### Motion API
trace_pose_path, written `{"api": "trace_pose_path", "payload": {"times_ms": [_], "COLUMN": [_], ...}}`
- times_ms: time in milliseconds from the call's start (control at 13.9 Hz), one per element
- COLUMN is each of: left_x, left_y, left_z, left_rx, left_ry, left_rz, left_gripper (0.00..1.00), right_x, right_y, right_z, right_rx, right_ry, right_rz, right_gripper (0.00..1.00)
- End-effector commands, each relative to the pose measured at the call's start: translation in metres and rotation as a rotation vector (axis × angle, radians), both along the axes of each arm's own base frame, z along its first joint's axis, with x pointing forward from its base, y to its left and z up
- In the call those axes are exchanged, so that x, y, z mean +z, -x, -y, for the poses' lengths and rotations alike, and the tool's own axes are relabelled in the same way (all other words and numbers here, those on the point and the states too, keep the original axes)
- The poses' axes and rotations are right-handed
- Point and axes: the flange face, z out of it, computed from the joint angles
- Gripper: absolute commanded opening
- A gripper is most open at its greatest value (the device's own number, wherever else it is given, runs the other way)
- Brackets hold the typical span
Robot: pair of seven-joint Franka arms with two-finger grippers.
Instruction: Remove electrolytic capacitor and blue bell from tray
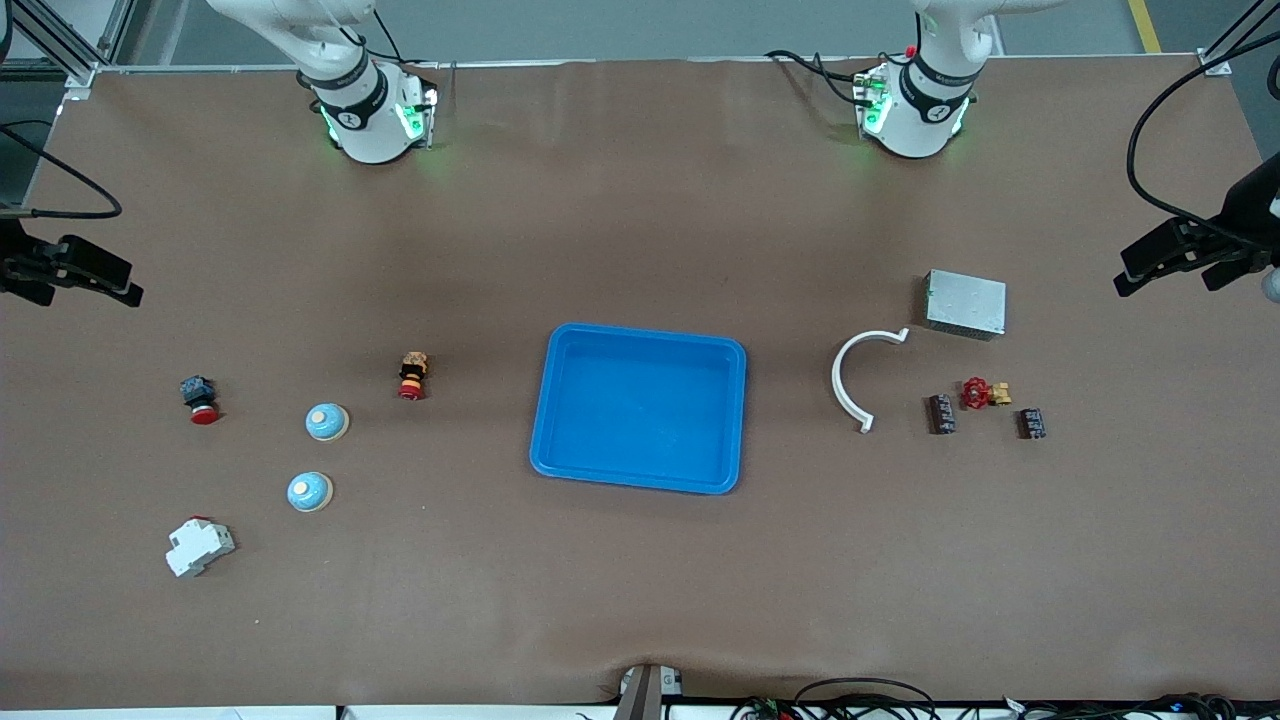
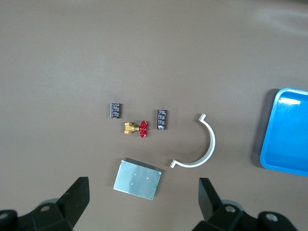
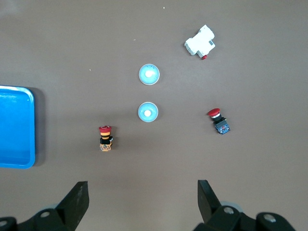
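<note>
Wrist views: left pincer [image 2: 142,204] and right pincer [image 3: 142,202] both wide, empty, touching nothing.

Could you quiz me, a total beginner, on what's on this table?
1. How many round blue bells lie at the right arm's end?
2. True or false: the blue tray already holds a part.
3. What lies between the two black capacitors: A) red-handled valve, B) white arc, C) metal box?

Key:
1. Two: one bell, another bell nearer the front camera.
2. False; it is bare.
3. A, the valve sits between one capacitor and the other capacitor.
</note>
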Motion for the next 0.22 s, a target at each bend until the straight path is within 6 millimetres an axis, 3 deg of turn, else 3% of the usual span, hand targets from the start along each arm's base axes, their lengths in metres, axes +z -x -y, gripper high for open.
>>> {"api": "trace_pose_path", "payload": {"times_ms": [0, 144], "left_x": [0.0055, 0.0048], "left_y": [0.0057, 0.0051], "left_z": [-0.0006, -0.0007], "left_rx": [-0.013, -0.013], "left_ry": [-0.010, -0.010], "left_rz": [0.016, 0.016], "left_gripper": [1.00, 1.00], "right_x": [0.0044, 0.0049], "right_y": [0.0084, 0.0078], "right_z": [0.0013, 0.0021], "right_rx": [0.002, 0.000], "right_ry": [-0.003, -0.004], "right_rz": [0.011, 0.018], "right_gripper": [1.00, 1.00]}}
